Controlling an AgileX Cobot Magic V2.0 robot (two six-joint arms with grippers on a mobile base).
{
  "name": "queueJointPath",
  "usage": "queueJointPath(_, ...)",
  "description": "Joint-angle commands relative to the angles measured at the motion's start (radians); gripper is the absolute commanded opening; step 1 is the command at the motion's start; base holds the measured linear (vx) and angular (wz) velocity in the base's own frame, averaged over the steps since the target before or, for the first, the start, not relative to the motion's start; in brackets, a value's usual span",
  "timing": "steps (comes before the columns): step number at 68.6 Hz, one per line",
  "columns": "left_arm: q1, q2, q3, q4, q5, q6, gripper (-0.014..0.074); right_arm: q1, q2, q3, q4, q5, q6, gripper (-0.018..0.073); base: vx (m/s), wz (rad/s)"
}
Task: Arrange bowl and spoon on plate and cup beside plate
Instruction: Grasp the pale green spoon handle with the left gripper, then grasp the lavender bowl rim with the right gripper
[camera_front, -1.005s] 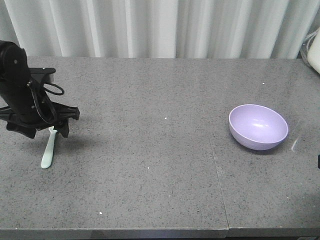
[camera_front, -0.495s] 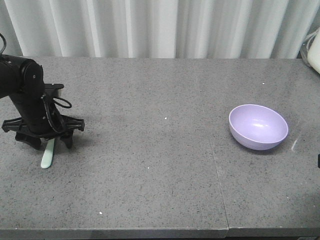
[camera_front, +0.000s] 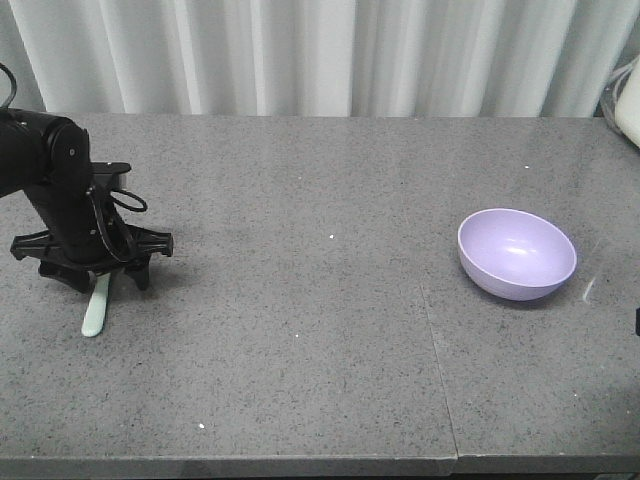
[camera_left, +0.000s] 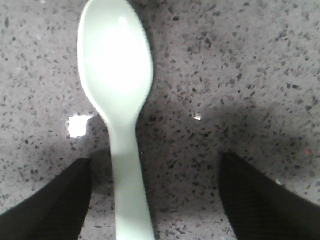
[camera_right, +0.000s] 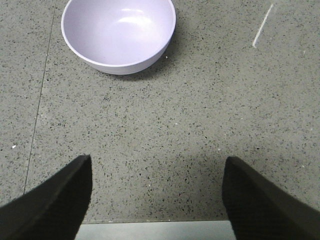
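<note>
Near the left edge of the tabletop, the left pincer is straddling the spoon, spread wide, likely lining up a pinch, while the bowl is sitting far right.

Obstacle: bowl | Free: bare tabletop runs left of bowl to left gripper, spread astride spoon | Rear: curtain behind bowl
</note>
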Motion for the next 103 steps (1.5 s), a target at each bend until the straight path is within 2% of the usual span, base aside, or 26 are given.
queueJointPath(1,-0.004,-0.025,-0.013,0.014,-0.013,-0.01,0.0452,-0.003,-0.001,-0.033,-0.006,-0.055,-0.007,0.0536,0.0,0.0)
queueJointPath(13,-0.004,-0.025,-0.013,0.017,-0.012,-0.03,0.0315,-0.003,-0.001,-0.033,-0.006,-0.055,-0.007,0.0536,0.0,0.0)
queueJointPath(33,-0.004,-0.025,-0.013,0.078,-0.003,-0.069,-0.0007,-0.003,-0.001,-0.033,-0.006,-0.055,-0.007,0.0536,0.0,0.0)
queueJointPath(56,-0.007,-0.108,-0.013,0.086,0.008,-0.058,-0.0008,-0.003,-0.001,-0.033,-0.006,-0.055,-0.007,0.0536,0.0,0.0)
queueJointPath(103,-0.007,-0.728,-0.013,0.086,0.168,-0.032,-0.0008,-0.003,-0.001,-0.033,-0.006,-0.056,-0.007,0.0536,0.0,0.0)
